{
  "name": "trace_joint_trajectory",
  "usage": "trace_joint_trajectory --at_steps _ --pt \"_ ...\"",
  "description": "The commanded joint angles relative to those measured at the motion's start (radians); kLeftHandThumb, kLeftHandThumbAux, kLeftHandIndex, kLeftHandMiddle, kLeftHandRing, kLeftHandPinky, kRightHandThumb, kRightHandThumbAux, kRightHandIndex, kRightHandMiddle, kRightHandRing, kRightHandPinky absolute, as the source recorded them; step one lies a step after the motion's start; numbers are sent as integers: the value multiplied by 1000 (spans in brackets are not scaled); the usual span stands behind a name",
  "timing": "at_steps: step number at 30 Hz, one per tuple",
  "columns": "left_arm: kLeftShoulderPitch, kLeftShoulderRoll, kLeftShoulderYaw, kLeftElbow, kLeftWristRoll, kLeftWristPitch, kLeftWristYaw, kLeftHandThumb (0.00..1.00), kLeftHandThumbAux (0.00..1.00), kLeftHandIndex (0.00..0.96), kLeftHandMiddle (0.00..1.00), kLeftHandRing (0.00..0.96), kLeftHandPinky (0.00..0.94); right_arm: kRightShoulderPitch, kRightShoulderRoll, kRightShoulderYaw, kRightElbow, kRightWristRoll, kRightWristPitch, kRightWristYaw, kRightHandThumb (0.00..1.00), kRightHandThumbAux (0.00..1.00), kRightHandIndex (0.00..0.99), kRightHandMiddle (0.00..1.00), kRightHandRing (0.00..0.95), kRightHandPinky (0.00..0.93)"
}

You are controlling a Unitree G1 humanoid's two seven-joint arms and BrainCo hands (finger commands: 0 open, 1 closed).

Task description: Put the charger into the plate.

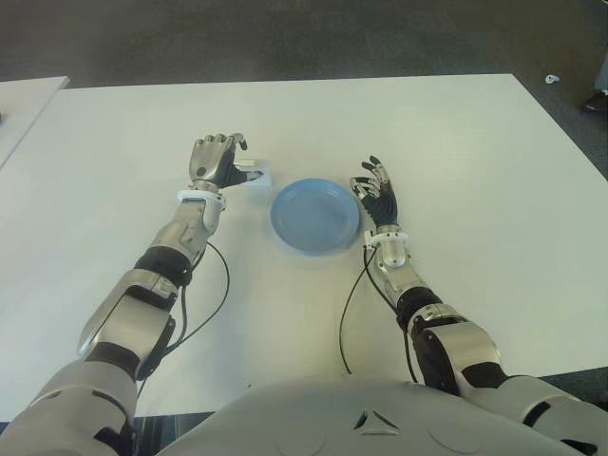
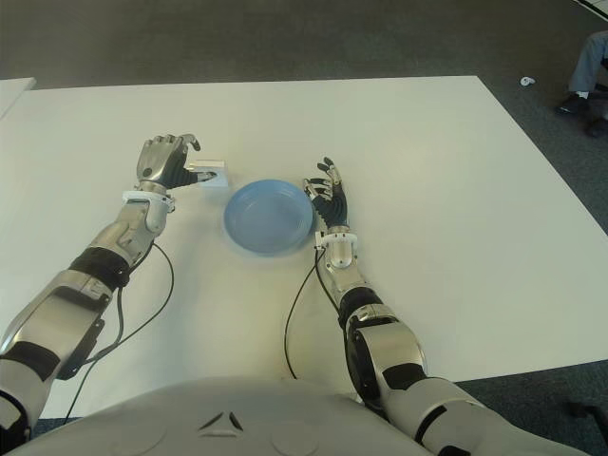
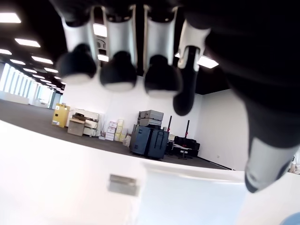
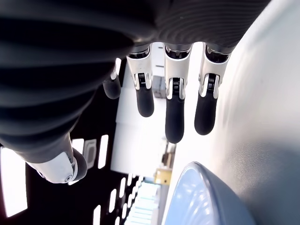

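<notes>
Near the frame's center, the right robot hand (image 1: 376, 191) hovers just right of the blue plate (image 1: 314, 216), fingers loosely spread and holding nothing, apparently kept clear of the drop zone. Left of the plate and slightly farther up the white table (image 1: 456, 152), the left robot hand (image 1: 215, 160) curls over the white charger (image 1: 256, 173), thumb at its side. The charger sits on the table just beside the plate's upper-left rim; a firm grip cannot be confirmed.

A blue plate (image 1: 314, 217) and a white charger (image 1: 258, 175) just beside it are being carried by the white tabletop (image 1: 456, 152), near its middle.
</notes>
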Motion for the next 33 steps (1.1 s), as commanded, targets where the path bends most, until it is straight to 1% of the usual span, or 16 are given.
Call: trace_joint_trajectory --at_steps 1,2,3,4,7,8,10,11,12,14,17,21,26,29,30,33 --pt "-12 2 -11 52 2 -46 -28 734 694 441 821 810 729 113 16 -3 106 2 87 11 0 603 0 185 300 339" --pt "-27 2 -16 85 3 -64 -30 723 693 436 723 705 638 113 16 -3 106 2 87 11 0 606 0 187 302 339" --pt "-52 0 -27 139 10 -86 -34 717 692 433 660 637 578 113 16 -3 106 1 87 11 0 609 0 188 303 339" --pt "-70 -2 -35 178 14 -101 -37 641 608 380 512 481 439 113 17 -3 106 1 87 11 0 611 0 190 304 338" --pt "-92 12 -70 211 45 -126 -59 548 512 299 330 291 264 113 17 -3 105 0 89 10 0 613 0 192 306 336" --pt "-96 21 -83 211 58 -132 -68 496 459 221 218 186 169 113 17 -2 105 -1 90 10 0 613 0 193 307 333" --pt "-104 30 -102 218 76 -138 -74 438 386 125 93 76 69 113 18 -1 105 -2 91 9 0 615 0 193 307 330" --pt "-117 38 -122 230 99 -142 -76 427 374 107 74 60 55 113 18 -1 105 -2 91 9 0 615 0 194 307 329" --pt "-126 44 -137 239 115 -145 -77 388 334 69 47 38 35 113 19 -1 104 -2 91 8 0 617 0 192 307 331" --pt "-151 58 -167 259 148 -150 -89 340 284 35 24 19 17 114 20 -1 104 -2 91 8 0 621 0 189 305 333" --pt "-180 64 -194 291 172 -141 -121 279 225 11 7 6 5 116 20 -1 103 -1 89 10 0 625 0 186 304 334" --pt "-195 63 -207 306 174 -122 -163 217 183 2 1 1 1 117 20 -1 102 -1 88 11 0 625 0 184 303 330" --pt "-202 50 -198 303 151 -64 -233 163 158 0 0 0 0 119 20 -3 99 3 90 21 0 628 0 182 303 332" --pt "-131 23 -175 153 141 65 -288 143 147 0 0 0 0 118 20 -4 99 5 87 26 0 630 0 182 304 341" --pt "-114 20 -172 116 140 94 -301 137 144 0 0 0 0 118 20 -4 99 6 86 27 1 630 0 182 304 344" --pt "-30 -15 -147 -34 143 244 -325 132 145 0 0 0 0 120 18 -3 98 3 82 28 5 629 0 183 304 339"
